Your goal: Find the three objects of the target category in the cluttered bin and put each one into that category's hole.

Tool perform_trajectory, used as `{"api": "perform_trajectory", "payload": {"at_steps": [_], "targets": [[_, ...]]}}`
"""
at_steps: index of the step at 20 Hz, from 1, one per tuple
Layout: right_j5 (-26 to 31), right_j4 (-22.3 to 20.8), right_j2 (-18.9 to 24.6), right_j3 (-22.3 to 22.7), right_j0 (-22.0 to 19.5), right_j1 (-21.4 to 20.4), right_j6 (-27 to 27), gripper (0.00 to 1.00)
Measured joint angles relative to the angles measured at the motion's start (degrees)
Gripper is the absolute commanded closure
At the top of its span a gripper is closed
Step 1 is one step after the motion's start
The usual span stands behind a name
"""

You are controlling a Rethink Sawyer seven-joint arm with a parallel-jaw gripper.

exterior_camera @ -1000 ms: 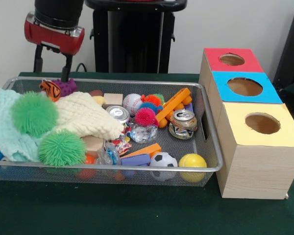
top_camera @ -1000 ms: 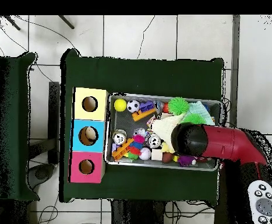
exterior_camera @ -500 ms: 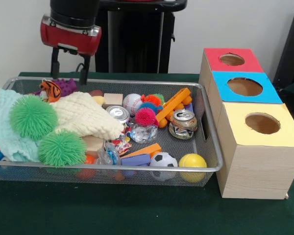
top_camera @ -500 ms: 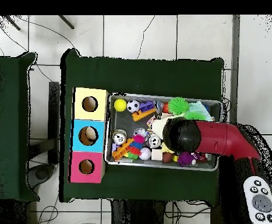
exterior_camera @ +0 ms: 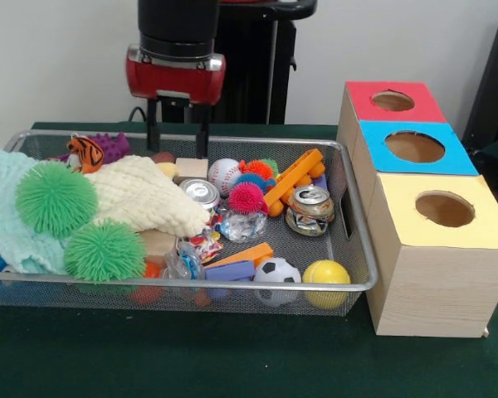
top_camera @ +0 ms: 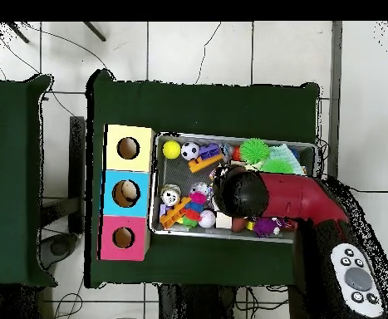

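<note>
Dark green table [exterior_camera: 232, 365] on white floor tiles [top_camera: 197, 50], empty claw [exterior_camera: 178, 141] spread wide above wire bin [exterior_camera: 353, 249].

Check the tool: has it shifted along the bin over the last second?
Yes. In the front view the tool has travelled rightward along the wire bin's far rim, toward the baseball, open and empty.

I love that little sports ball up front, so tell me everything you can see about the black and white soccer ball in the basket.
The soccer ball is a small white toy ball with black patches and looks smooth. It sits in the wire basket at the near rim, pressed against the mesh. A yellow ball lies beside it on one side, and a purple block on the other. Nothing grips it.
</note>
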Motion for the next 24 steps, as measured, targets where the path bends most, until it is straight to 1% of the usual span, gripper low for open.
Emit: {"api": "perform_trajectory", "payload": {"at_steps": [2,8,9,13,17,24], "targets": [[-2.0,0.0,0.2,0.2,0.4,0.6,0.0,0.00],[-10.9,-0.1,0.2,0.3,2.4,4.0,0.0,0.00],[-13.9,-0.1,0.2,0.3,3.1,5.4,0.0,0.00],[-17.7,-0.1,0.2,0.3,4.6,7.8,0.0,0.00],[-17.4,-0.1,0.2,0.2,5.4,8.2,0.0,0.00],[-12.8,-0.3,0.2,-1.6,5.5,6.5,0.0,0.00]]}}
